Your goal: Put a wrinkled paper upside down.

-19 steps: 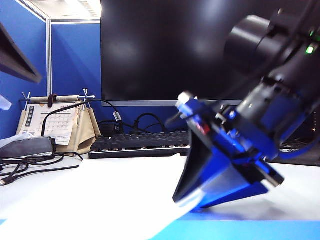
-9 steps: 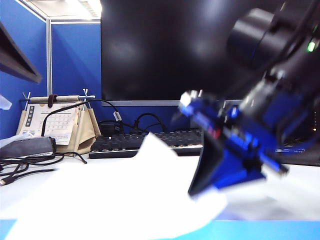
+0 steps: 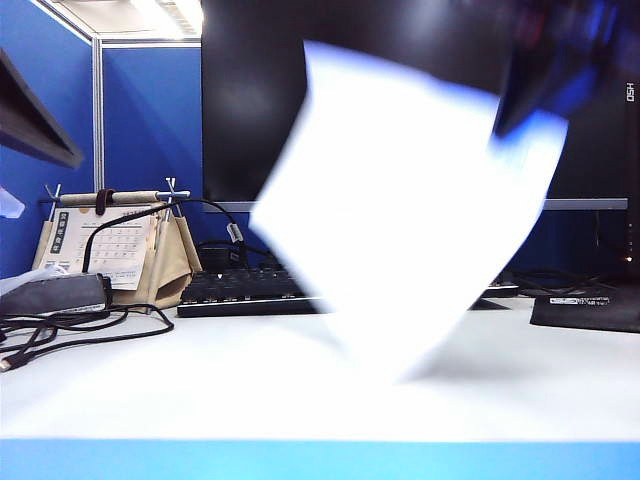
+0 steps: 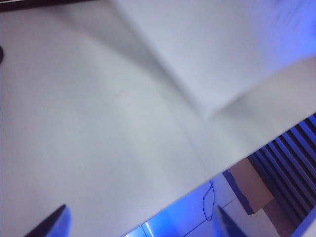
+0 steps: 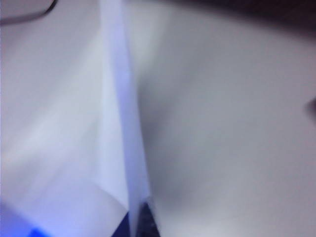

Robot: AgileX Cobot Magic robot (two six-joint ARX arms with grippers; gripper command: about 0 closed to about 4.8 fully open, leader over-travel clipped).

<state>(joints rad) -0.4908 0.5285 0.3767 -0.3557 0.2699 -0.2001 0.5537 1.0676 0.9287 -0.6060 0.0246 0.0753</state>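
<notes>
Both differ: right gripper [image 5: 140,217] jaws pinch the wrinkled paper [image 3: 410,210]; left gripper [image 4: 140,224] gapes wide.

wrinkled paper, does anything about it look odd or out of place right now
Yes: the wrinkled paper hangs in the air above the table, tilted, pinched at a corner by the right tool. The open left tool hovers apart, touching nothing.
</notes>
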